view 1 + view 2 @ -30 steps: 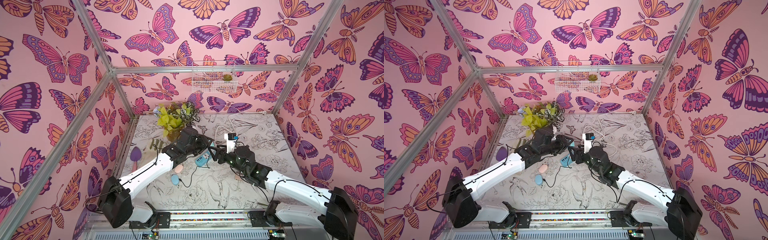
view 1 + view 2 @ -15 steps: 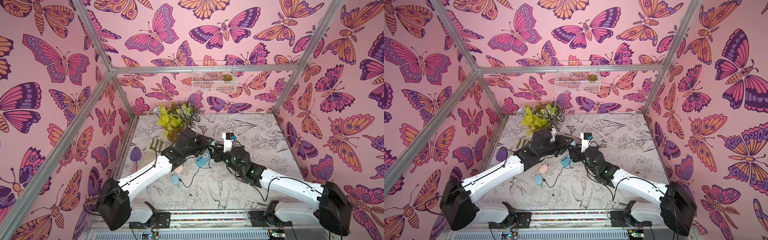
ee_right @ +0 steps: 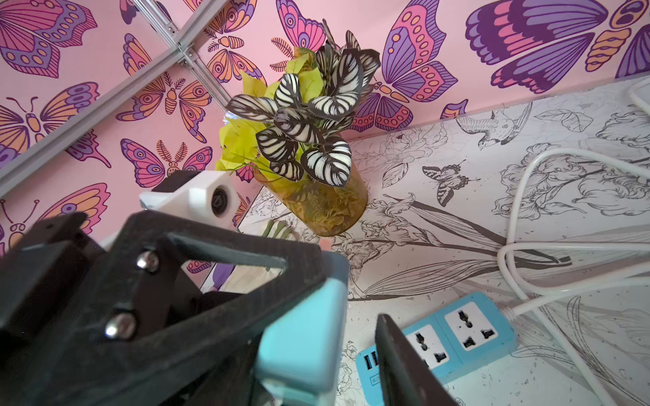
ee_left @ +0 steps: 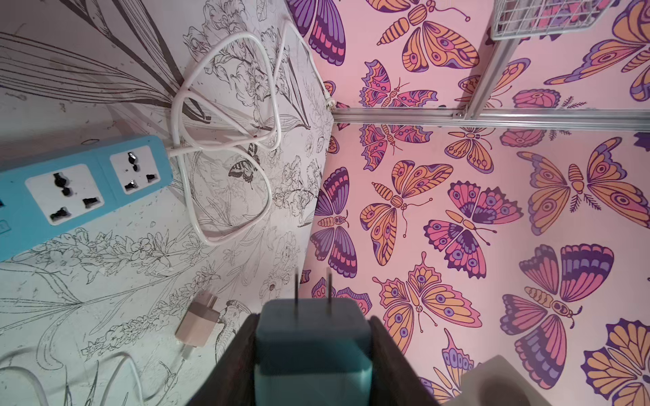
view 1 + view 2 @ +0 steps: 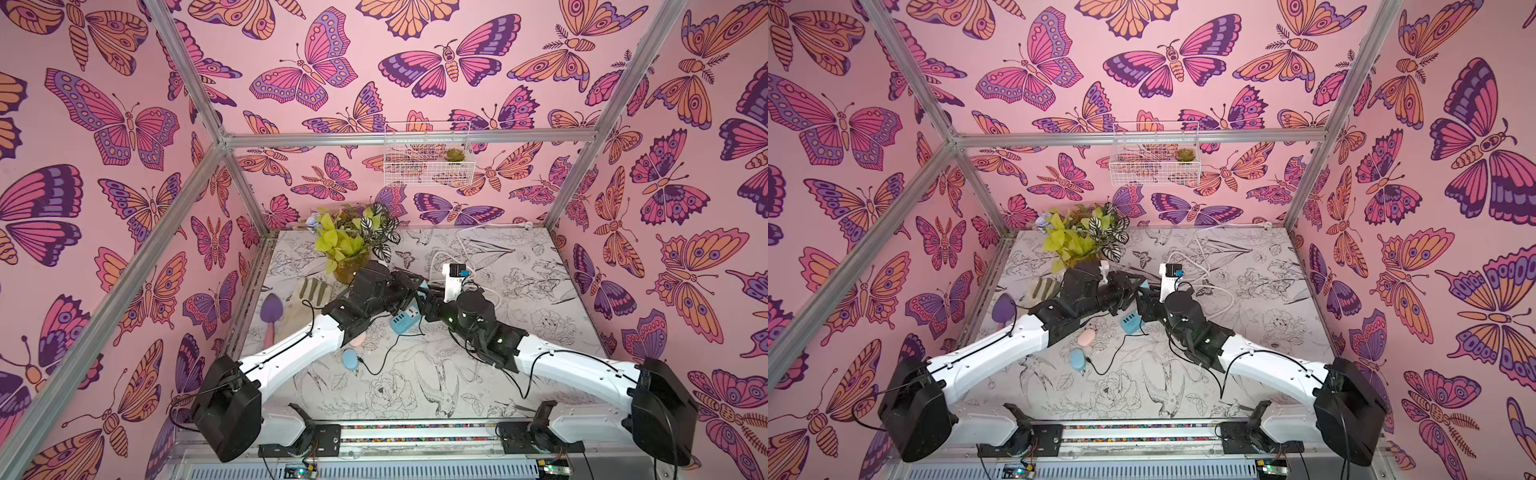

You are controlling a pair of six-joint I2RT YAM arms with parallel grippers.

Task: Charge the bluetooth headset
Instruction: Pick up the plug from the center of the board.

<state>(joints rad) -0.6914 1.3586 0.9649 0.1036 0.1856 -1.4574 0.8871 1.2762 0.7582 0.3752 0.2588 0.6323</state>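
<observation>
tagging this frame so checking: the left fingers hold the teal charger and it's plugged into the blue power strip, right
No, it isn't plugged in. The left wrist view shows the charger between the left fingers with bare prongs, apart from the power strip, whose two visible sockets are empty. The fingers do hold it.

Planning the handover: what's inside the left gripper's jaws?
A teal charger, prongs pointing outward, clamped in the left gripper. The fingers cover its gripped sides.

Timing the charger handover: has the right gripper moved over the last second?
Yes. In a top view the right gripper has slid slightly farther from its base, while the blue power strip hasn't moved.
</observation>
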